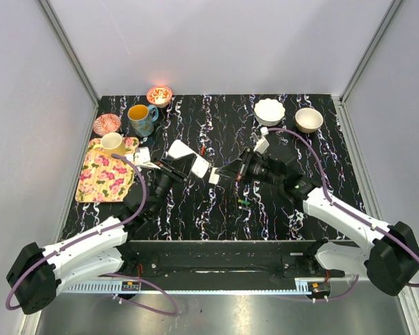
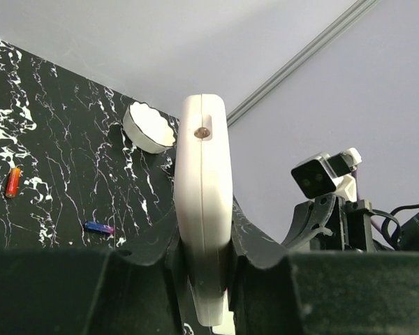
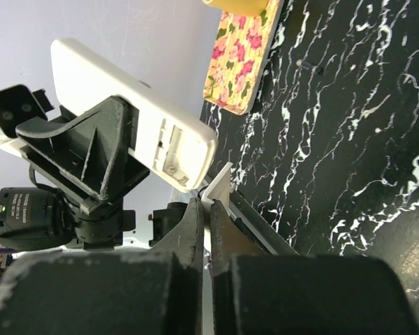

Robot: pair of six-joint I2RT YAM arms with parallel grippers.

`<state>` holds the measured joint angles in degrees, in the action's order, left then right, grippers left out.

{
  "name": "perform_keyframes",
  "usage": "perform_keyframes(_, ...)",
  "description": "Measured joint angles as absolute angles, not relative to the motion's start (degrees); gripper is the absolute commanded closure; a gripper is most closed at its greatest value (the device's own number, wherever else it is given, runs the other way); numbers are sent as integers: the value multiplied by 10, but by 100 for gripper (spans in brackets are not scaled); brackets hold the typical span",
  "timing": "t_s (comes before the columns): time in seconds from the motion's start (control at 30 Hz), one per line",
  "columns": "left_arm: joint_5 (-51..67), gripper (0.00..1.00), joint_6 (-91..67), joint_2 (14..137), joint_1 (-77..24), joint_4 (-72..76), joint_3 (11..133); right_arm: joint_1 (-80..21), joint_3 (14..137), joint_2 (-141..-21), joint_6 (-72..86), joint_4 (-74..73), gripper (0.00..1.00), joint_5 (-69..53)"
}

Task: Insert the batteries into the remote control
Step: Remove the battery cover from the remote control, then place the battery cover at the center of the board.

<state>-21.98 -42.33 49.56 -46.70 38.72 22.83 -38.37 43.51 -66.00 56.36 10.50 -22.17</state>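
Left gripper (image 2: 205, 264) is clamped on the flat white plastic remote control (image 2: 204, 202), holding it edge-up, clear of the black marbled table (image 2: 56, 146). Right gripper (image 3: 208, 209) is pinched tight on a thin white plastic plate (image 3: 221, 187) just beside the remote's end. An orange battery (image 2: 12, 181) and a blue battery (image 2: 99, 227) lie loose on the tabletop.

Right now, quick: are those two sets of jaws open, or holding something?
Left jaws: closed on the remote control.
Right jaws: closed, pinching a thin white piece, likely the battery cover.
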Motion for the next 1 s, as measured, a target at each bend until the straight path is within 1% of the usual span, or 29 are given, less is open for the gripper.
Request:
perform_keyframes(0.1, -220, 100, -427, 495, -462, 387, 228, -367, 432, -653, 559, 95, 100, -227)
perform_keyframes(0.37, -219, 100, -439, 464, -434, 370, 199, -271, 377, -609, 539, 92, 100, -235)
perform_keyframes(0.57, -217, 100, -458, 439, -429, 364, 165, -227, 281, -623, 524, 175, 100, -179)
perform_keyframes(0.77, -212, 100, -482, 409, -429, 356, 133, -182, 267, -756, 507, 288, 100, -141)
perform_keyframes(1.0, -209, 100, -499, 367, -429, 345, 117, -133, 266, -926, 522, 435, 100, -136)
